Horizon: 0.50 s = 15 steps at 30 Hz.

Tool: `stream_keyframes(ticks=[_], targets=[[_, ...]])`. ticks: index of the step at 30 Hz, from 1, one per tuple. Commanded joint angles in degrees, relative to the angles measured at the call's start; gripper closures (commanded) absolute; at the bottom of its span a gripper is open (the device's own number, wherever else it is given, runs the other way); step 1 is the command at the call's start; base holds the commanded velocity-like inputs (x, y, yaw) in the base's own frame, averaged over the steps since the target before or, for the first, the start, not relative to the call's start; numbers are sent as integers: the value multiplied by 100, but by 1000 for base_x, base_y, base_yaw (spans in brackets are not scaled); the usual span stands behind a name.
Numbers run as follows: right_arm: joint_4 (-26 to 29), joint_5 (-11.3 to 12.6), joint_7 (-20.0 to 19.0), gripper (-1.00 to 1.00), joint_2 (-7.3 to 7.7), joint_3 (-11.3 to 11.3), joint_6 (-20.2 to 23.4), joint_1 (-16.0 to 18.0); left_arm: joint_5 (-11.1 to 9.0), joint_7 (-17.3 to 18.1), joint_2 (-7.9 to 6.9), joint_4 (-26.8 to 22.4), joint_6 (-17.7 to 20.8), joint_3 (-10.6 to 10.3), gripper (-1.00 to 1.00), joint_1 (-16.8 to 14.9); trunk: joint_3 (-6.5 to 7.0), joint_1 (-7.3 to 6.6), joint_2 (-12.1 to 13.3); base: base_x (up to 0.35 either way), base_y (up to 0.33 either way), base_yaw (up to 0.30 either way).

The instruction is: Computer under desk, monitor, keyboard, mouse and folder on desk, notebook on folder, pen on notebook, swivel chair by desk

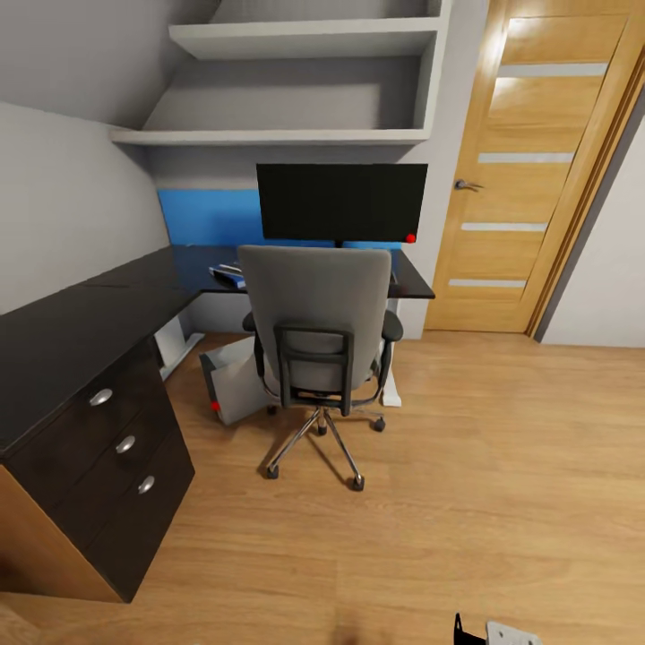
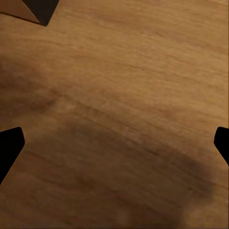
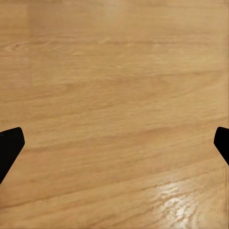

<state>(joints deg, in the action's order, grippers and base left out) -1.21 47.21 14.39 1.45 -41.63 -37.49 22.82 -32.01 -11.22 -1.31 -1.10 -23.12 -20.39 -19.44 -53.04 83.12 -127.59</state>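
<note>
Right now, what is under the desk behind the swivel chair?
Under the desk, the pale grey computer stands on the wooden floor, a red mark at its lower front. The swivel chair covers its right side and whatever lies further under the desktop.

Room evenly lit and bright, soft shadows under the grey-backed swivel chair (image 1: 315,331) and the long black L-shaped desk (image 1: 81,331); the tall wooden door (image 1: 528,170) blows out at its top. Right wrist view shows a glare patch on the light wood plank floor (image 3: 176,200). Left wrist view is dimmer, with a broad blurry shadow across the floor.
</note>
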Motion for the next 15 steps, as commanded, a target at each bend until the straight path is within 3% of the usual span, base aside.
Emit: stream_keyframes(ticks=[1, 7, 9, 11, 12, 15], targets=[[-8, 0, 37, -100, -3, -47, -5, 4, -23, -30, -18, -4, -34, -53, -100, 38, 14, -24, 40, 0, 0, 0], [-9, -1, 37, -100, -4, -47, -6, 3, -25, -30, -55, -4, -137, -53, -100, 278, 121, -155, 280, 0, 0, 0], [-7, -1, 37, -100, -4, -47, -5, 3, -25, -30, -54, -4, -346, -53, -100, 409, 157, -199, 360, 0, 0, 0], [-8, -1, 37, -100, -5, -47, -4, 3, -25, -30, -45, -4, -760, -53, -100, 665, 193, -243, 441, 0, 0, 0], [-8, -1, 37, -100, -5, -47, -5, 3, -25, -30, -34, -4, -1098, -55, -100, 937, 211, -265, 481, 0, 0, 0], [-9, -1, 37, -100, -5, -47, -4, 3, -25, -30, -29, -4, -1440, -55, -100, 1205, 265, -331, 601, 0, 0, 0]])
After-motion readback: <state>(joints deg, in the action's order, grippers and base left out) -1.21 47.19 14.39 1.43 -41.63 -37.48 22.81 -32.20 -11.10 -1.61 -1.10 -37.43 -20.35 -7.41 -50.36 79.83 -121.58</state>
